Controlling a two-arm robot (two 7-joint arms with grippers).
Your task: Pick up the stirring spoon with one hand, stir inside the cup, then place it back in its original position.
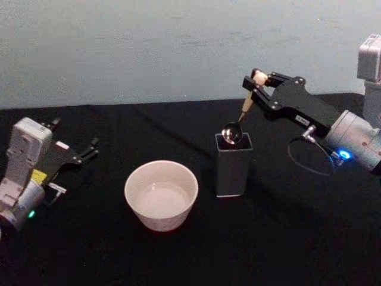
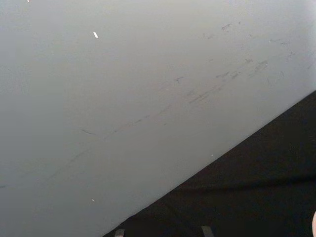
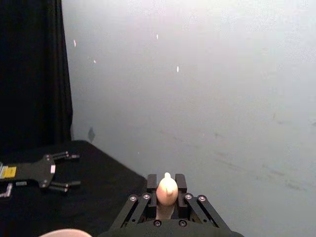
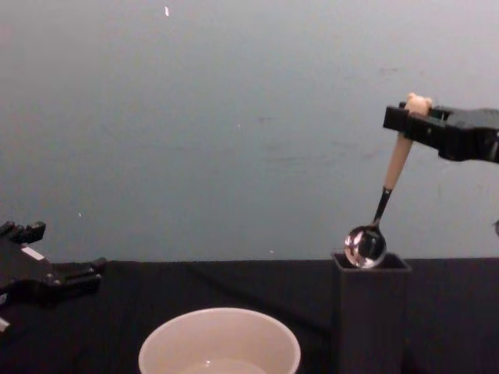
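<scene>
Head view sets two containers side by side on the black cloth-covered table (image 1: pixel 286 238). The wide, round cream-white cup (image 1: pixel 159 219) stands near the middle. It has a thin rim and smooth matte walls, and its pale bottom is faintly glossy; whether any liquid lies in it cannot be told. Just beside it, toward the robot's right, stands the tall dark grey square holder (image 1: pixel 232 170), narrower than the cup, with flat sides and an open top.

At the holder's mouth sits the shiny round metal bowl of the slim stirring spoon (image 1: pixel 245 107). In the chest view the bowl's lower edge dips just under the rim while most of it shows above; whether it touches the rim cannot be told. The stirring spoon (image 4: pixel 398 164) is tilted: its thin dark neck and pale peach handle lean up and away toward the robot's right.

The black right gripper (image 1: pixel 257 80) hangs above and to the right of the holder, its two flat fingers closed on the top of the handle, with the small bear head poking out between them. The right wrist view shows that rounded peach head of the stirring spoon (image 3: pixel 167 186) pinched in the right gripper (image 3: pixel 167 193), against a pale grey-blue wall (image 3: pixel 222 98).

The left gripper (image 1: pixel 83 152) lies low at the table's far left, well apart from the cup, its fingers spread and holding nothing.
</scene>
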